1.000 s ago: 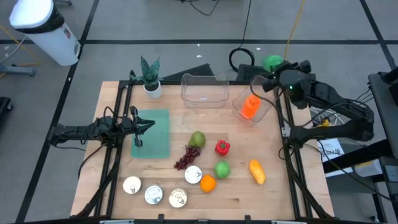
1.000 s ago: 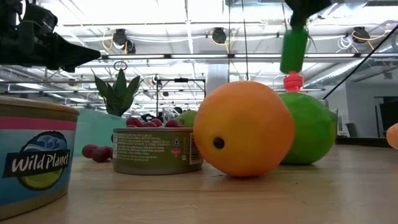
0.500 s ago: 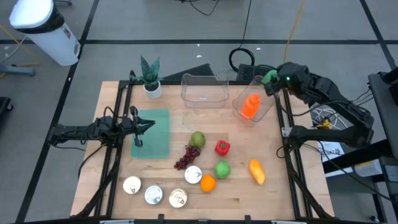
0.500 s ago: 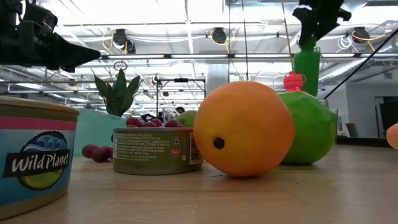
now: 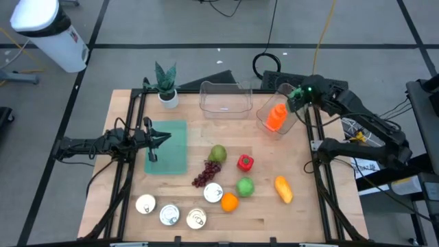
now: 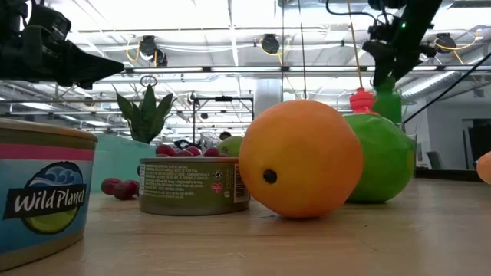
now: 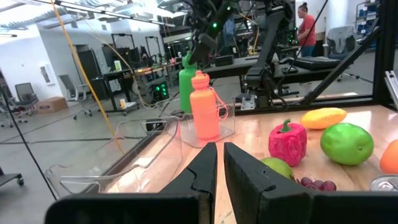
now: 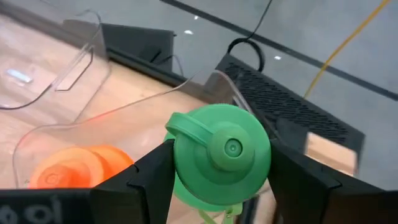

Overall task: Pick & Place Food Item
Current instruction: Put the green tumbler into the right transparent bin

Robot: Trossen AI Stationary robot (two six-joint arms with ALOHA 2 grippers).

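On the near left of the low view, a can (image 6: 42,195) reads "Wild Planet"; the label on the smaller can (image 6: 186,186) beside the orange (image 6: 301,159) is too small to read. The right wrist view shows the right gripper (image 8: 217,171) pinching the green bottle (image 8: 219,155) above the clear bin (image 5: 278,103) holding an orange bottle (image 5: 276,116) at the worktop (image 5: 302,213) far right. Over the teal mat (image 5: 167,147), the left gripper (image 7: 220,163) is pressed together.

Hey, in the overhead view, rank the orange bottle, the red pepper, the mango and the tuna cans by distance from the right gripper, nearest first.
From the right gripper, shut on the green bottle:
1. Orange bottle, in the clear bin just beside it.
2. Red pepper, mid-table.
3. Mango, near the right front, only a little farther than the pepper.
4. Tuna cans, far front left.
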